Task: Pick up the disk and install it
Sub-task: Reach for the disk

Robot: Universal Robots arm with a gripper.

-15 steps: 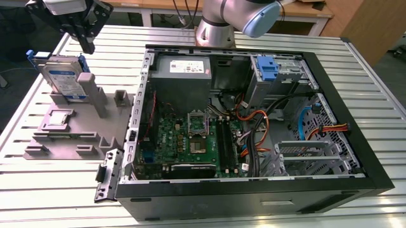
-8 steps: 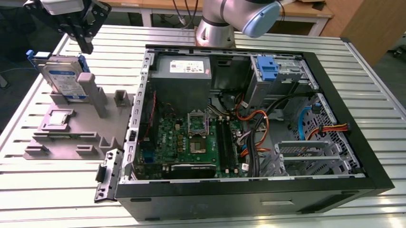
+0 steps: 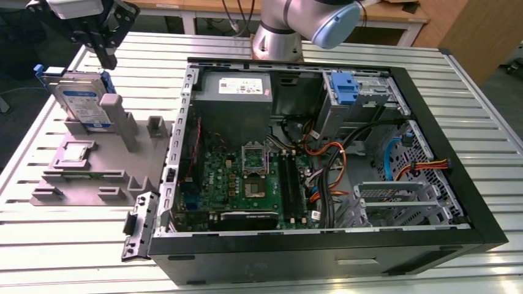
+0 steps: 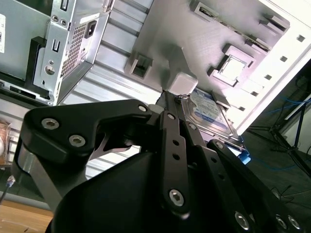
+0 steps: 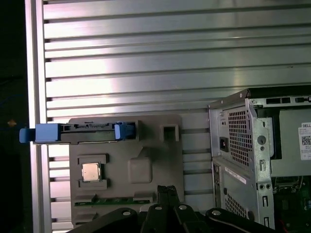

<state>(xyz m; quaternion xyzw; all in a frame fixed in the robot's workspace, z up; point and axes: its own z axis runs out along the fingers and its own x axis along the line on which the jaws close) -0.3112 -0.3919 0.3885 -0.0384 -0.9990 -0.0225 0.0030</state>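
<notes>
1. Metal slats are forming the desk [image 3: 65, 245], which is carrying everything else.
2. Black and lying on its side, an open computer case [image 3: 327, 251] is taking up the desk's middle and the half toward the exterior view's right. It is exposing a green mainboard, a grey power supply and bundles of coloured cables. One corner of the case is also showing in the first wrist view [image 5: 238, 131].
3. Rising from the desk's far edge just behind the case, the grey robot arm [image 3: 302, 24] is reaching toward the exterior view's left.
4. Sitting near the desk's edge on the exterior view's left, beside the case, is a grey holder block [image 3: 82, 184]. It is showing in both wrist views [image 5: 146, 141] [image 4: 194, 43].
5. Standing on its edge in a slot at the holder's far end, toward the desk's far corner, is the disk [image 3: 80, 98]. Its blue carrier is framing the silver body, and it is appearing in both wrist views [image 5: 82, 132] [image 4: 209, 109].
6. Hanging above the holder, near the disk but not touching it, the claw [image 3: 108, 58] is keeping its fingers pressed together and gripping nothing. The same closed tips are showing in both wrist views [image 5: 167, 191] [image 4: 166, 94].
7. Lying in a recess of the holder is a small square processor chip [image 3: 73, 152], apart from the disk.
</notes>
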